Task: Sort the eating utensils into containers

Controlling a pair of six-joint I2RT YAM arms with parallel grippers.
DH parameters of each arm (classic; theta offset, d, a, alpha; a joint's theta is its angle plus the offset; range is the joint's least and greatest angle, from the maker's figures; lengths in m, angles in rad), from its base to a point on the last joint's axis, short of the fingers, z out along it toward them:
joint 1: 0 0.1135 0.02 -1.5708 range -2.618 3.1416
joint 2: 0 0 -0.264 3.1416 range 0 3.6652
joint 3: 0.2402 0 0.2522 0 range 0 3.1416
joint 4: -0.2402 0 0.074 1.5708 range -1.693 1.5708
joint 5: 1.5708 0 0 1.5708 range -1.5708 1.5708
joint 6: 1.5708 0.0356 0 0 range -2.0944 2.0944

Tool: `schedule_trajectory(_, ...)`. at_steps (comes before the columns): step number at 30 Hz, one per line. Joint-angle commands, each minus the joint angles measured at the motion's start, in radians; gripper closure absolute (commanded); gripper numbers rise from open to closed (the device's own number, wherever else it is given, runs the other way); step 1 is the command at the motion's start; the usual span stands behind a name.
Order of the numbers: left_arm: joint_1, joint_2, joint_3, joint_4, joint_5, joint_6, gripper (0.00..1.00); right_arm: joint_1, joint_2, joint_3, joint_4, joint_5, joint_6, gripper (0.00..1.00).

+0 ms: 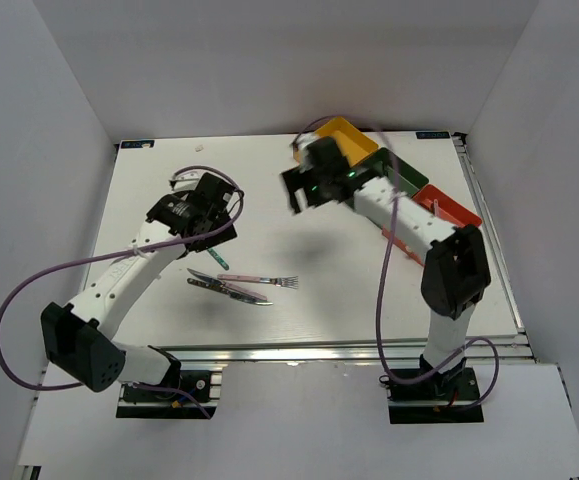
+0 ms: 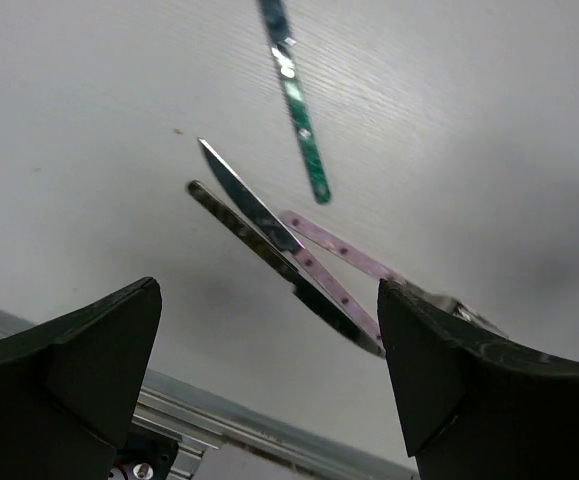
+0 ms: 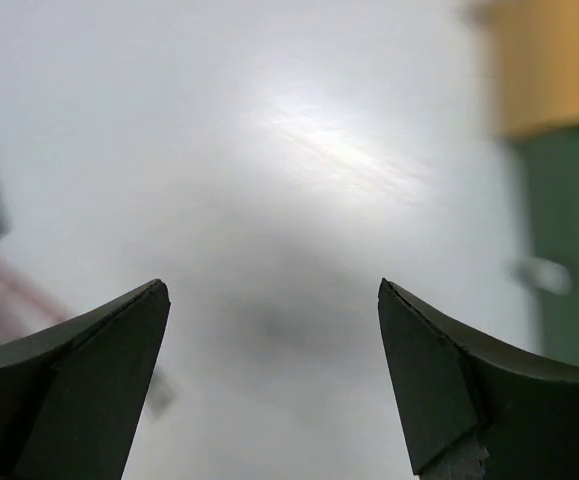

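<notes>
Several utensils lie on the white table: a teal-handled one (image 1: 216,256), a pink-handled fork (image 1: 264,280) and two overlapping knives (image 1: 224,287). In the left wrist view the teal handle (image 2: 297,110), a silver knife (image 2: 249,205), a dark knife (image 2: 269,262) and the pink handle (image 2: 341,252) lie ahead of my open, empty left gripper (image 2: 269,330), which hovers just behind them (image 1: 214,228). My right gripper (image 1: 297,190) is open and empty above bare table (image 3: 269,330), left of the yellow tray (image 1: 349,140). The green tray (image 1: 401,172) and red-orange tray (image 1: 451,205) follow in a diagonal row.
The right arm crosses over the green and red-orange trays and hides much of them. In the blurred right wrist view the yellow tray (image 3: 549,60) and green tray (image 3: 569,200) are at the right, with something silver (image 3: 544,275) in the green one. The table's metal front rail (image 2: 229,420) is near.
</notes>
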Motion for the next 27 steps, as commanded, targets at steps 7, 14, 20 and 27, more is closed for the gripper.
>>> schedule_trajectory(7, 0.007, -0.242, -0.027, -0.083, -0.292, -0.187, 0.02, 0.336, 0.099, -0.037, 0.042, -0.168, -0.168, 0.24)
schedule_trajectory(14, 0.007, -0.309, -0.102, -0.060, -0.224, -0.155, 0.02, 0.396, 0.252, 0.108, -0.053, -0.171, -0.207, 0.41)
schedule_trajectory(20, 0.007, -0.358, -0.155, -0.045, -0.207, -0.141, 0.02, 0.429, 0.281, 0.066, -0.045, -0.139, -0.234, 0.44)
schedule_trajectory(27, 0.007, -0.362, -0.195, -0.016, -0.183, -0.114, 0.02, 0.436, 0.299, 0.009, -0.024, -0.124, -0.268, 0.49)
